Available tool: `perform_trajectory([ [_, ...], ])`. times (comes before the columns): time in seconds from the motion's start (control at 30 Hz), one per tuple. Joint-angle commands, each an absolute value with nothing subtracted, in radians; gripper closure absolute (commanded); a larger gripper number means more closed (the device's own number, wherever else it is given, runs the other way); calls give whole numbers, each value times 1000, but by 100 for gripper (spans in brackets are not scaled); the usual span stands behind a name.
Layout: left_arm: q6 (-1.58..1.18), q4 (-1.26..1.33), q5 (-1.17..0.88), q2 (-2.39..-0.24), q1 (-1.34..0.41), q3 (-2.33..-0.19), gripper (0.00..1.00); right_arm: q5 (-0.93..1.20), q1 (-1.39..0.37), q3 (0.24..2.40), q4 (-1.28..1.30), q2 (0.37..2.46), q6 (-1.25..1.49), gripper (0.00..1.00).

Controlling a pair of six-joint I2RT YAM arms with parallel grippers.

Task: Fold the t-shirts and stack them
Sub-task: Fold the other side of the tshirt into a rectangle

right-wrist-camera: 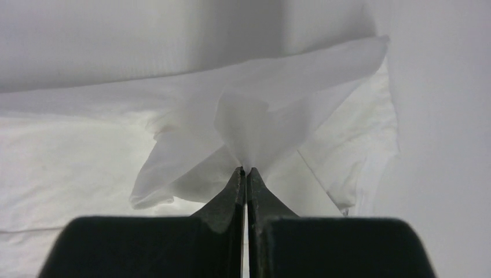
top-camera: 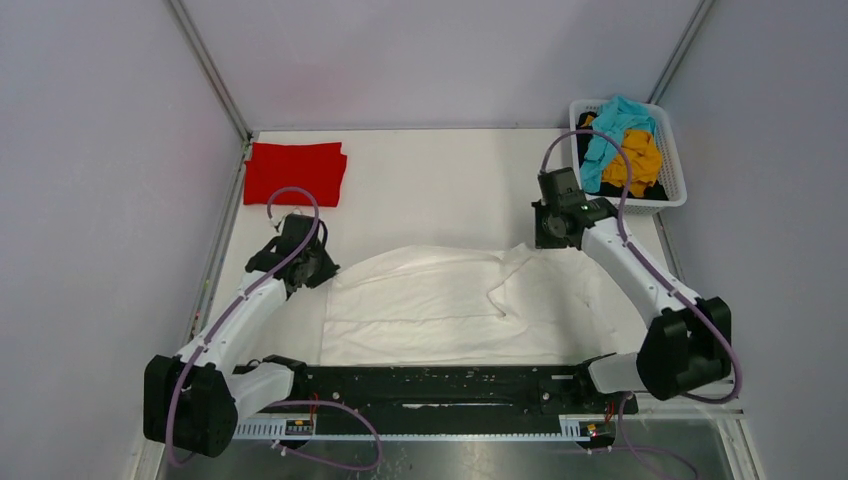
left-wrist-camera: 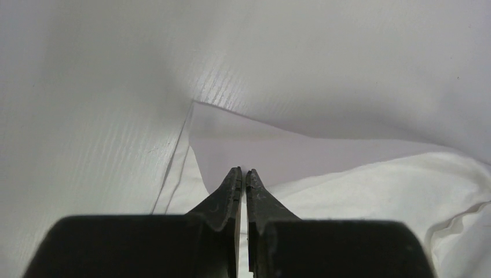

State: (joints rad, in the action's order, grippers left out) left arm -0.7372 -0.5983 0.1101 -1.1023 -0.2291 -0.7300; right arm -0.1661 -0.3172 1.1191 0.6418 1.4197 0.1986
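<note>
The large white t-shirt lies spread across the middle of the table, partly folded. My left gripper is at its left edge, jaws shut with a sliver of white cloth between them. My right gripper is shut on a pinched corner of the white shirt and lifts it at the far right. A folded red t-shirt lies at the back left. The teal, mustard-yellow and black shirts are piled in the basket.
The white lattice basket stands at the back right corner. Pale walls close in the table on the left, back and right. The black rail with the arm bases runs along the near edge.
</note>
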Motion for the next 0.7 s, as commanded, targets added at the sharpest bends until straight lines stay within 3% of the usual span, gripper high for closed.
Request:
perform_trajectory([
  [0.0, -774, -600, 139, -1036, -239, -696, 100, -244, -323, 1051, 703, 1274, 229, 100],
  [0.67, -921, -734, 372, -898, -241, -604, 100, -155, -323, 774, 845, 955, 390, 93],
])
